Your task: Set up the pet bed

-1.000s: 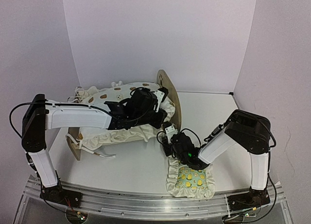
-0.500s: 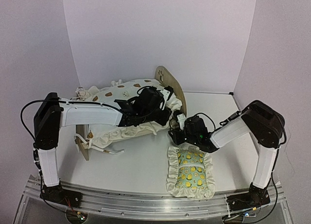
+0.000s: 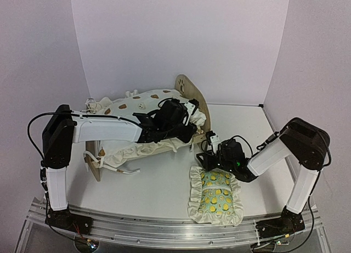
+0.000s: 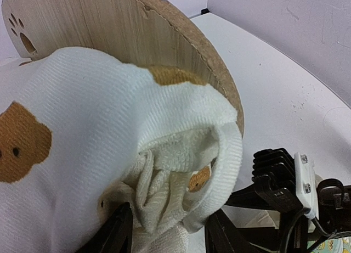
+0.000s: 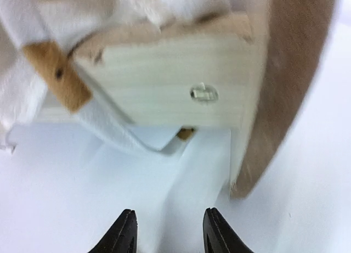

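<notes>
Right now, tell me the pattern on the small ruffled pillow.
Small ruffled pillow: green with yellow lemons; top external view.

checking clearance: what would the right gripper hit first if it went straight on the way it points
Probably the table top, just below the pet bed's wooden side next to the headboard; the right gripper, open, aims at it. The cushion edge hanging below that side might touch first; depth is unclear.

You see the pet bed (image 3: 189, 94) from high overhead in the top view; both wrist views crowd its headboard (image 4: 109, 28) end.
</notes>
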Robot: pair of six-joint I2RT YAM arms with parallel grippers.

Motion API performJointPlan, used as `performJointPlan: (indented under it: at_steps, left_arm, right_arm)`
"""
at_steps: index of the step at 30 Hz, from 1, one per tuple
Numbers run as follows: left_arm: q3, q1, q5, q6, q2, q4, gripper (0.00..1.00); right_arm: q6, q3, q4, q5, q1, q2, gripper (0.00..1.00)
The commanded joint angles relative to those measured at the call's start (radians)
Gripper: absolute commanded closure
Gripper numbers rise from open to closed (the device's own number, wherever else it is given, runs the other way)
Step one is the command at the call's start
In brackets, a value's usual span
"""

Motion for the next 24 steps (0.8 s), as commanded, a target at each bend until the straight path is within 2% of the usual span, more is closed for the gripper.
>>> performJointPlan:
  at_steps: [1, 6, 10, 13, 16, 19, 24]
  left_arm:
    - [0.035, 0.006, 0.009, 0.012, -0.032, 0.000, 0.53]
    - [0.034, 0.006, 0.016, 0.010, -0.039, -0.009, 0.53]
    - [0.032, 0.006, 0.016, 0.013, -0.047, -0.015, 0.52]
    - [0.028, 0.006, 0.015, 0.018, -0.054, -0.021, 0.50]
    - [0.024, 0.006, 0.017, 0.026, -0.061, -0.026, 0.48]
    - [0.028, 0.006, 0.022, 0.032, -0.066, -0.030, 0.41]
    - [0.036, 0.006, 0.039, 0.031, -0.077, -0.035, 0.30]
  right_arm:
    - [0.033, 0.070, 0.179, 0.020, 0.003, 0.103, 0.59]
    - [0.083, 0.125, 0.258, 0.114, 0.003, 0.219, 0.60]
    - [0.105, 0.137, 0.361, 0.111, 0.004, 0.283, 0.60]
    - [0.103, 0.073, 0.406, 0.097, 0.007, 0.239, 0.60]
    - [0.078, -0.020, 0.402, 0.055, 0.009, 0.123, 0.59]
    - [0.056, -0.109, 0.292, 0.038, 0.009, -0.029, 0.57]
    - [0.011, -0.080, -0.100, 0.026, 0.009, -0.261, 0.51]
